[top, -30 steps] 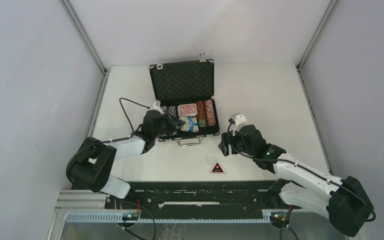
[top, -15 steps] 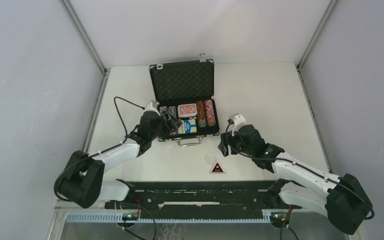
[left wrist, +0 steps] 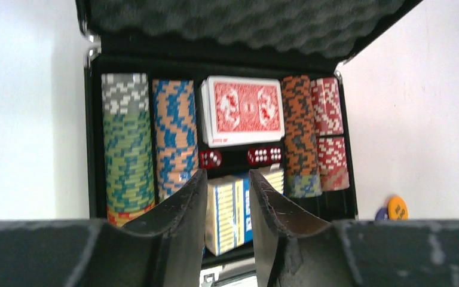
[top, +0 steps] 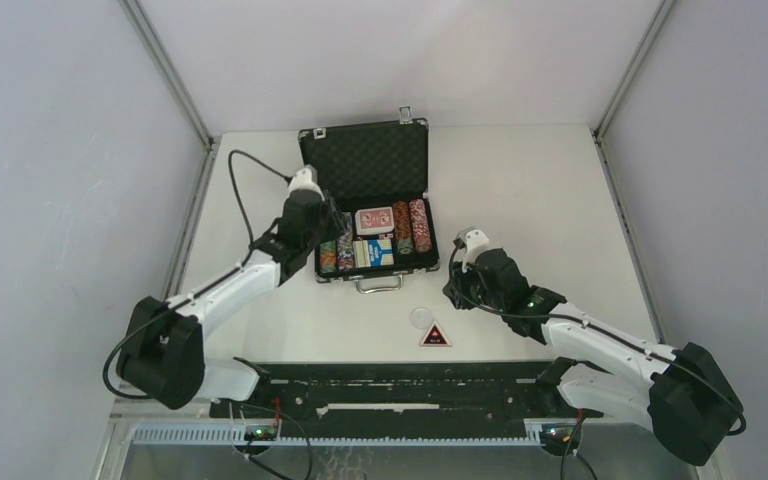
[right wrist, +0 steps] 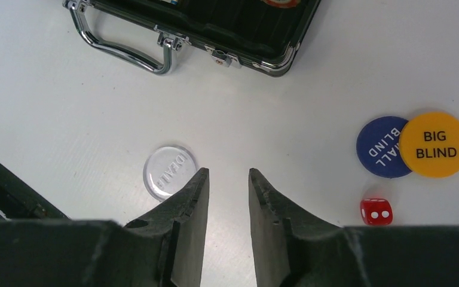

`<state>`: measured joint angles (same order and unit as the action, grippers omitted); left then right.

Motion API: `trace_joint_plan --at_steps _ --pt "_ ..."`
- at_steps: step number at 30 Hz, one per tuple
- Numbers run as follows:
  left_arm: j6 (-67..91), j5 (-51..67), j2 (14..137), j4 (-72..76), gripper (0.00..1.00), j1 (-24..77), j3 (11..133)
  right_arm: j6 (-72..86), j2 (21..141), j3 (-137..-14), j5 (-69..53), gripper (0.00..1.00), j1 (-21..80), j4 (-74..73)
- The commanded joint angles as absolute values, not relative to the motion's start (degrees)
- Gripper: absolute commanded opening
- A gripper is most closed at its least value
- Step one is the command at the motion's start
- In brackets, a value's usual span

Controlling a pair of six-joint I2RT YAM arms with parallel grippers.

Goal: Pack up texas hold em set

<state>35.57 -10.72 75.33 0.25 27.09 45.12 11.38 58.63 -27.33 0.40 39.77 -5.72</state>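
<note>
The black briefcase (top: 365,160) lies open, its foam lid up. Inside are rows of chip stacks (left wrist: 128,143), a red card deck (left wrist: 243,110), three red dice (left wrist: 265,156) and a blue deck box (left wrist: 233,212). My left gripper (top: 325,232) hovers over the case's left side, and in the left wrist view the left gripper (left wrist: 227,174) is open with nothing in it. My right gripper (right wrist: 228,173) is open and empty above the table. A clear dealer button (right wrist: 169,171) lies to its left. To its right are a blue small-blind token (right wrist: 379,146), a yellow big-blind token (right wrist: 434,144) and a loose red die (right wrist: 376,211).
The case's chrome handle (right wrist: 125,51) faces the arms. A red triangle sticker (top: 435,336) sits just in front of the dealer button (top: 421,318). Grey walls close in the table on the left, right and back.
My left gripper has drawn back up and left from the case's left slots, where chip stacks now show. Its jaws widened, then narrowed. The right gripper's jaws have narrowed.
</note>
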Motion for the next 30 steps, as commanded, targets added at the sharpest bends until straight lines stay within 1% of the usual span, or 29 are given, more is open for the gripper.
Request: trace_joint_plan --at_steps 1,5,13,22,26,30 --pt "31.4 -14.1 81.2 -5.0 0.35 27.4 55.2 11.3 58.6 -27.2 -0.3 0.39 39.4 -2.7" --pt "33.5 -13.6 87.6 -10.5 0.35 28.6 62.6 11.4 58.8 -27.2 -0.3 0.43 39.2 -2.6" --pt "33.6 -10.9 97.6 -13.2 0.37 31.9 68.8 11.6 58.8 -27.2 -0.4 0.45 39.0 -2.7" --pt "34.8 -9.0 101.5 -12.5 0.37 36.9 66.1 11.6 58.7 -27.2 -0.4 0.46 38.8 -2.8" --pt "34.9 -6.9 103.2 -12.1 0.37 37.2 66.2 11.7 58.5 -27.2 -0.2 0.46 38.9 -2.9" --pt "34.7 -6.4 102.0 -12.0 0.37 37.2 66.5 11.8 58.5 -27.2 0.0 0.47 38.8 -3.1"
